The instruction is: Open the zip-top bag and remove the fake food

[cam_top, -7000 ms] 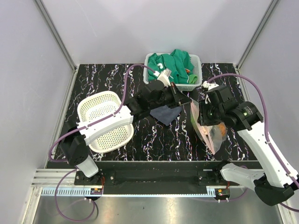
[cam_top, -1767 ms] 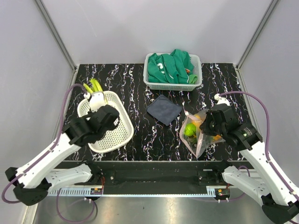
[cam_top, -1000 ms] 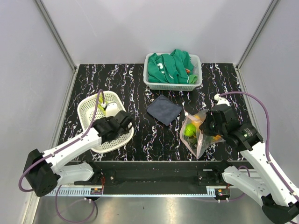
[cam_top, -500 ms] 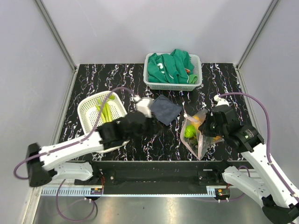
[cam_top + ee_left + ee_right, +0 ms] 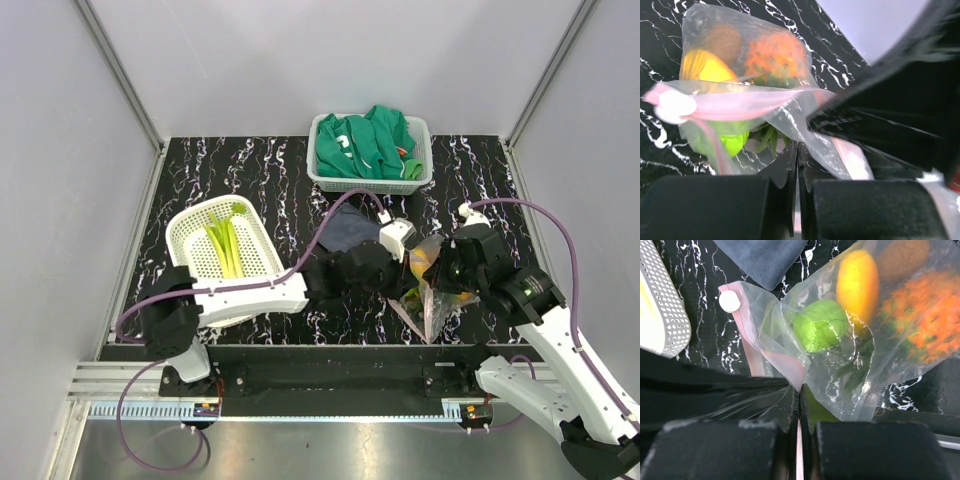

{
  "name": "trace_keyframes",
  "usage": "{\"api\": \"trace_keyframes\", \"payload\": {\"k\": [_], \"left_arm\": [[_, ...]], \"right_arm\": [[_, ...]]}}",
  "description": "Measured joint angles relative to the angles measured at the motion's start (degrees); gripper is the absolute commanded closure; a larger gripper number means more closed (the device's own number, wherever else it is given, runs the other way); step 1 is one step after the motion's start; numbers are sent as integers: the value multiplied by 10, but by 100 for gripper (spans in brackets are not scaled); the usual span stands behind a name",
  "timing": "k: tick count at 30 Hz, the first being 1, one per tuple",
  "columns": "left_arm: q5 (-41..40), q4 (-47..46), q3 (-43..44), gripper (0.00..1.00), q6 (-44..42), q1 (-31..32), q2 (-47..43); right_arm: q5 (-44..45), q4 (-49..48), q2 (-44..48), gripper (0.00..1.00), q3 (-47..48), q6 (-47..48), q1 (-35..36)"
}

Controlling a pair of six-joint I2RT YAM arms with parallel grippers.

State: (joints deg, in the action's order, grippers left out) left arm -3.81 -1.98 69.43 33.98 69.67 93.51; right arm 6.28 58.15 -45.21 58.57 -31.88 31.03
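The zip-top bag (image 5: 432,305) hangs at the right of the table, clear with a pinkish-red zip strip and white slider (image 5: 730,301). Inside it are an orange pineapple (image 5: 920,315), a yellow-orange piece (image 5: 856,282), a green round piece (image 5: 817,325) and a brown piece (image 5: 902,257). My right gripper (image 5: 800,389) is shut on the bag's zip edge and holds it up. My left gripper (image 5: 797,147) is shut, with its tips against the clear film at the bag's mouth (image 5: 790,107). I cannot tell whether film is caught between them. A pale green leek (image 5: 225,248) lies in the white basket (image 5: 190,235).
A white bin (image 5: 370,185) with a green garment stands at the back centre. A dark grey-blue cloth (image 5: 340,228) lies mid-table, partly under my left arm. The left arm stretches across the table's front from the white basket to the bag.
My left arm left the leek in the white basket and swung right across the table to the bag. My right gripper has shut on the bag and held it in place.
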Motion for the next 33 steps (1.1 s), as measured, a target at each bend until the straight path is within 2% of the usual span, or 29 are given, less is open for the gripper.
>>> {"api": "trace_keyframes", "payload": {"k": [8,13,16,18,19,23,25,26,30,33], "left_arm": [[-29,-53,-14,95,-31,1,55],[-90,-96,-50,85,-51,1,75],[-127,-116,-66,72,-56,1,91],[-147,-123,-70,67,-56,2,103],[-155,-127,-70,60,-54,2,108],[-181,-141,-70,42,-42,2,132],[-191,-147,-65,36,-33,3,146],[-194,-149,-64,28,-28,3,153],[-206,-155,-51,19,-12,4,175],[-221,-132,-11,18,3,3,200]], "right_arm": [[-10,1,0,100,-2,-43,0],[-10,2,1,100,-13,-66,0],[-10,2,2,100,-28,-79,0],[-10,2,5,100,-41,-87,0],[-10,2,5,100,-46,-90,0],[-11,2,14,100,-63,-101,0],[-12,2,16,100,-70,-107,0],[-12,1,17,100,-72,-110,0],[-12,-1,10,100,-78,-119,0],[-12,-10,-7,100,-78,-121,0]]}}
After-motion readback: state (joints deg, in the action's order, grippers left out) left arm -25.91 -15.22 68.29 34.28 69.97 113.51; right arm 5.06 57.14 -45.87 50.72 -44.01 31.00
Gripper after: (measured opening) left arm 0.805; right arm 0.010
